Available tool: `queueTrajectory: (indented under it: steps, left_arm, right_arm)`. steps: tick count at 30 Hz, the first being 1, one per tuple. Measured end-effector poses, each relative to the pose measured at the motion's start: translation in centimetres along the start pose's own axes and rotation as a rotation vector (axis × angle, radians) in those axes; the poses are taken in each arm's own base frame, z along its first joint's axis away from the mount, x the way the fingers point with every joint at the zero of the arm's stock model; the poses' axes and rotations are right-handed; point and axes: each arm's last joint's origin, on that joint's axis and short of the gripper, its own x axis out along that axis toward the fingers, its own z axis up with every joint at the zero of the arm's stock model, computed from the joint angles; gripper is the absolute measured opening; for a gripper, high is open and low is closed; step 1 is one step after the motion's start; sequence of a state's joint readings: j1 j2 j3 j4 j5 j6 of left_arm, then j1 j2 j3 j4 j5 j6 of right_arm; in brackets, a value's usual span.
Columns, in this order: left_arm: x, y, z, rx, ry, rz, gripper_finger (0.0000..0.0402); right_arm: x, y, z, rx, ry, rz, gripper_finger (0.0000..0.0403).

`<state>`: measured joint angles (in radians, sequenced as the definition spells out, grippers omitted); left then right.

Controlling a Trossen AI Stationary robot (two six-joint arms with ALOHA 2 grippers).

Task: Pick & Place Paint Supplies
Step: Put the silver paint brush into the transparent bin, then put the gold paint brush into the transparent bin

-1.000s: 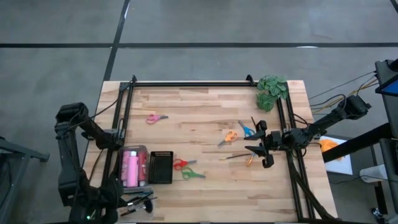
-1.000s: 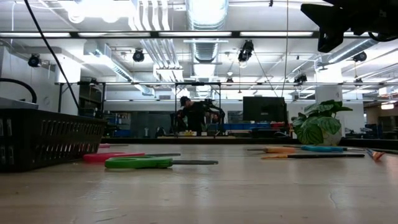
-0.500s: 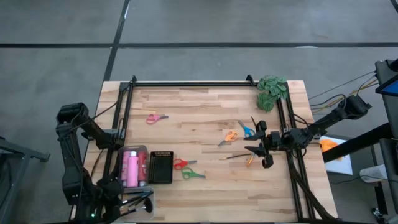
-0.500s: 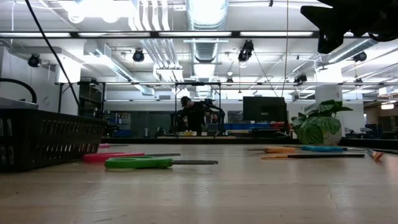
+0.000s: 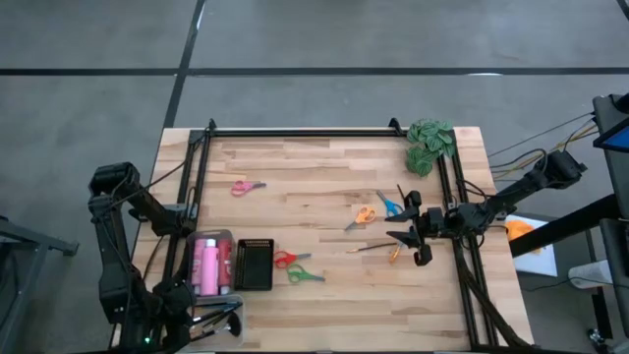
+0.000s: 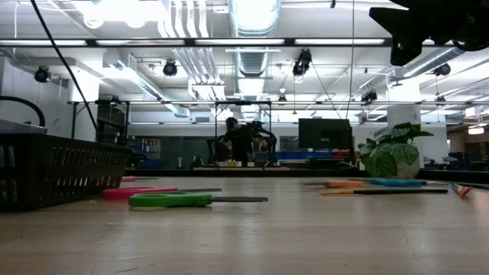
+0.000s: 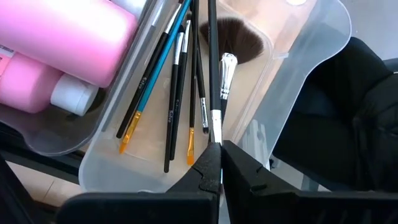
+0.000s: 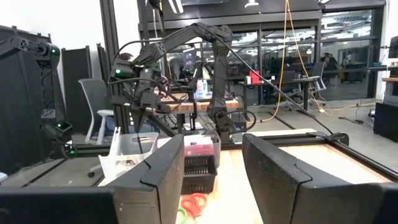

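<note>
My left gripper point(image 7: 217, 163) sits at the table's near left corner over a clear tray point(image 7: 311, 56) of thin brushes and is shut on a dark brush. Pink bottles point(image 5: 208, 265) lie in the clear tray beside it. My right gripper point(image 5: 418, 236) hovers open near the table's right side, level and pointing left, touching nothing. A dark brush point(image 5: 373, 247) lies on the table just left of it. Orange scissors point(image 5: 362, 216), blue scissors point(image 5: 390, 205), red scissors point(image 5: 285, 260), green scissors point(image 5: 305, 276) and pink scissors point(image 5: 246, 186) lie flat on the wood. My left gripper pinches a thin dark brush between its two fingers, just past the silver ferrule point(image 7: 215, 118). The fingers lie along the brush. Its long handle point(image 7: 211, 50) reaches away from the fingertips over the other brushes in the tray; whether it rests on them I cannot tell.
A black mesh basket point(image 5: 254, 264) stands next to the bottle tray. A green leafy clump point(image 5: 429, 143) sits at the far right corner. A black frame rail point(image 5: 295, 132) runs along the table's far, left and right sides. A person moves in the room beyond point(image 6: 241, 141).
My left gripper has shifted a little over the brush tray and then held still. My right arm has not moved, and the scissors and brushes on the table lie as before.
</note>
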<state>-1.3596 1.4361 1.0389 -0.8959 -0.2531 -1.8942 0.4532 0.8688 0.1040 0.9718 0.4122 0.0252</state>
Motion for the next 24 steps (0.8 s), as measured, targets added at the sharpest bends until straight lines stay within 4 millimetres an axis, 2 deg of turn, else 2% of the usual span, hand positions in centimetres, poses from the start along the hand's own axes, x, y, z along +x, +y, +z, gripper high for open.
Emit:
queueTrajectory:
  steps: [14, 24]
  left_arm:
    - [0.04, -0.18, 0.11, -0.008, 0.002, -0.013, 0.0141]
    - [-0.03, -0.25, 0.31, 0.020, -0.058, -0.035, 0.0155]
  right_arm:
    - [0.00, 0.00, 0.00, 0.000, 0.000, 0.000, 0.0159]
    - [0.00, 0.00, 0.00, 0.000, 0.000, 0.000, 0.0159]
